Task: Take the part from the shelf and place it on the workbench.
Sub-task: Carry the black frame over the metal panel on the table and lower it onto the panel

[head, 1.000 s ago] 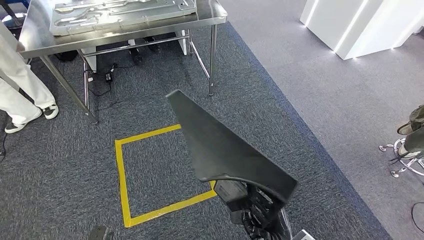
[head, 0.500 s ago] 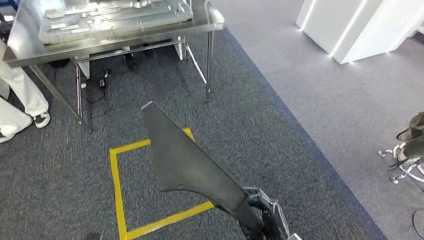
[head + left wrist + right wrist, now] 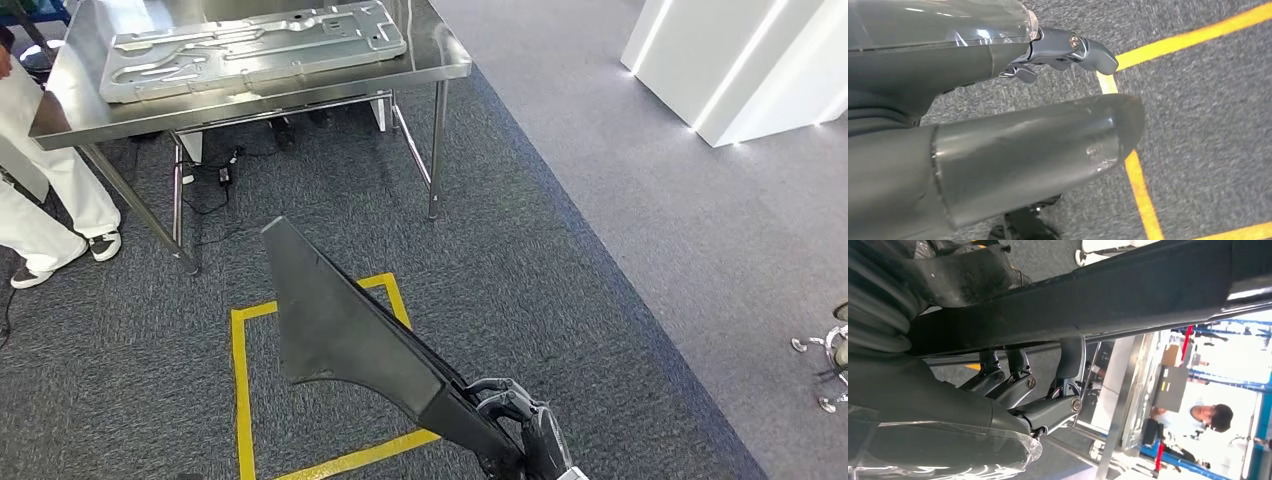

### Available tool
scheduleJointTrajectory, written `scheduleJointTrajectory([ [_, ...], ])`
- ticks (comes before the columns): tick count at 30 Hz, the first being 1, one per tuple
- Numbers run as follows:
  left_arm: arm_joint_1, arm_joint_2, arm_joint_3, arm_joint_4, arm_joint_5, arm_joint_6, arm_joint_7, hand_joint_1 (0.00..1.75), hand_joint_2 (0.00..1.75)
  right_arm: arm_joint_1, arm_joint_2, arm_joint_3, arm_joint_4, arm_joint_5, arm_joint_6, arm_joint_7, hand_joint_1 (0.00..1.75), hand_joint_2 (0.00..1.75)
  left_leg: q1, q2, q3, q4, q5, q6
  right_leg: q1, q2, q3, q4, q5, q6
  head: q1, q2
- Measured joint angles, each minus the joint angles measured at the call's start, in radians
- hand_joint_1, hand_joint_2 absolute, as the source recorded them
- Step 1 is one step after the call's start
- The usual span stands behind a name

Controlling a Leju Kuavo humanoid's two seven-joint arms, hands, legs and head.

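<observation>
Clearly my right hand (image 3: 520, 425) has its fingers (image 3: 1048, 410) curled on the black trim panel's (image 3: 340, 320) narrow end; it looks stiff, light, long and prone to levering.

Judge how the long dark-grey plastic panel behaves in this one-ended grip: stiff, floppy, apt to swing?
The long dark-grey plastic panel probably is stiff: it juts out straight, unsagging. Held by the right robot hand at its narrow end, it may swing. It looks fairly light.

My right hand (image 3: 1013, 390): dark grey linked fingers (image 3: 1048, 410) with silver screws, ribbed black cover, clear plastic wrap; left hand (image 3: 998, 150) alike.
</observation>
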Motion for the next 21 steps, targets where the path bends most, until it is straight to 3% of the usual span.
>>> scheduleJointTrajectory([
  [1,-0.001,0.0,0.001,0.0,0.0,0.0,0.0,0.0,0.0,0.0,-0.001,0.0,0.001,0.0,-0.001,0.001,1.75,1.75,-0.004,0.006,0.0,-0.006,-0.007,0.007,0.003,-0.007,-0.001,0.002,-0.005,0.005,0.0,0.0],
  [3,-0.001,0.0,0.002,0.0,-0.001,0.0,0.0,0.0,0.0,-0.002,-0.002,0.001,0.001,0.001,-0.002,0.004,1.75,1.75,-0.004,-0.011,-0.002,-0.016,-0.01,0.02,0.006,-0.025,-0.001,0.003,-0.012,0.013,0.0,0.0],
  [5,0.001,0.0,0.004,0.0,-0.006,0.0,0.001,0.0,0.0,-0.004,-0.004,0.002,0.001,0.002,-0.004,0.008,1.75,1.75,0.001,-0.031,0.003,-0.025,-0.008,0.029,0.002,-0.013,-0.006,0.03,-0.036,0.024,0.0,0.0],
  [6,0.001,-0.001,0.006,0.0,-0.01,0.0,0.001,0.0,0.0,-0.005,-0.006,0.003,0.001,0.002,-0.005,0.011,1.75,1.75,0.004,-0.041,0.007,-0.028,-0.007,0.033,-0.001,0.005,-0.023,0.071,-0.06,0.03,0.0,0.0],
  [8,0.0,-0.001,0.013,0.0,-0.025,-0.001,0.004,0.0,0.0,-0.006,-0.009,0.005,0.003,0.002,-0.01,0.018,1.75,1.75,0.006,-0.06,0.009,-0.03,-0.008,0.038,-0.01,0.035,-0.092,0.202,-0.117,0.04,0.0,0.0],
  [9,0.0,-0.001,0.018,0.0,-0.033,-0.002,0.005,0.0,0.0,-0.007,-0.011,0.006,0.005,0.002,-0.012,0.022,1.75,1.75,0.006,-0.071,0.01,-0.03,-0.01,0.039,-0.014,0.04,-0.127,0.258,-0.131,0.043,0.0,0.0],
  [10,0.001,-0.001,0.024,0.0,-0.042,-0.004,0.007,0.0,0.0,-0.007,-0.012,0.007,0.008,0.002,-0.015,0.027,1.75,1.75,0.006,-0.082,0.013,-0.03,-0.011,0.039,-0.018,0.041,-0.149,0.285,-0.125,0.045,0.0,0.0],
  [11,0.002,-0.001,0.029,0.0,-0.05,-0.006,0.009,0.0,0.0,-0.007,-0.014,0.007,0.01,0.001,-0.018,0.031,1.75,1.75,0.007,-0.094,0.017,-0.03,-0.014,0.037,-0.021,0.043,-0.152,0.272,-0.098,0.046,0.0,0.0],
  [12,0.003,-0.001,0.033,0.0,-0.058,-0.008,0.011,0.0,0.0,-0.007,-0.016,0.008,0.012,0.0,-0.02,0.036,1.75,1.75,0.008,-0.107,0.022,-0.03,-0.017,0.034,-0.023,0.047,-0.136,0.223,-0.055,0.045,0.0,0.0],
  [14,0.002,-0.002,0.042,0.0,-0.073,-0.012,0.014,0.0,0.0,-0.008,-0.019,0.009,0.016,-0.004,-0.022,0.044,1.75,1.75,0.011,-0.129,0.031,-0.03,-0.023,0.026,-0.027,0.085,-0.087,0.094,0.019,0.042,0.0,0.0],
  [15,0.001,-0.002,0.046,-0.001,-0.079,-0.015,0.015,0.0,0.0,-0.009,-0.02,0.01,0.017,-0.008,-0.023,0.048,1.75,1.75,0.012,-0.139,0.031,-0.029,-0.025,0.02,-0.027,0.104,-0.068,0.046,0.034,0.039,0.0,0.0],
  [17,0.0,-0.003,0.054,-0.002,-0.09,-0.022,0.016,0.0,0.0,-0.009,-0.023,0.011,0.022,-0.03,-0.025,0.057,1.75,1.75,0.016,-0.152,0.026,-0.034,-0.025,0.005,-0.022,0.124,-0.059,0.017,0.028,0.03,0.0,0.0],
  [18,0.002,-0.002,0.059,-0.003,-0.095,-0.028,0.016,0.0,0.0,-0.008,-0.024,0.012,0.023,-0.044,-0.027,0.061,1.75,1.75,0.018,-0.157,0.025,-0.039,-0.026,-0.003,-0.021,0.118,-0.054,0.009,0.024,0.023,0.0,0.0],
  [20,0.005,-0.002,0.069,-0.004,-0.105,-0.042,0.012,0.0,0.0,-0.006,-0.026,0.012,0.027,-0.065,-0.03,0.067,1.75,1.75,0.018,-0.132,0.022,-0.024,-0.037,-0.014,-0.022,0.107,-0.039,-0.007,0.022,0.006,0.0,0.0],
  [21,0.005,-0.002,0.073,-0.004,-0.11,-0.048,0.011,0.0,0.0,-0.005,-0.026,0.012,0.029,-0.067,-0.034,0.068,1.75,1.75,0.017,-0.111,0.007,0.011,-0.054,-0.016,-0.023,0.101,-0.029,-0.014,0.021,-0.002,0.0,0.0],
])
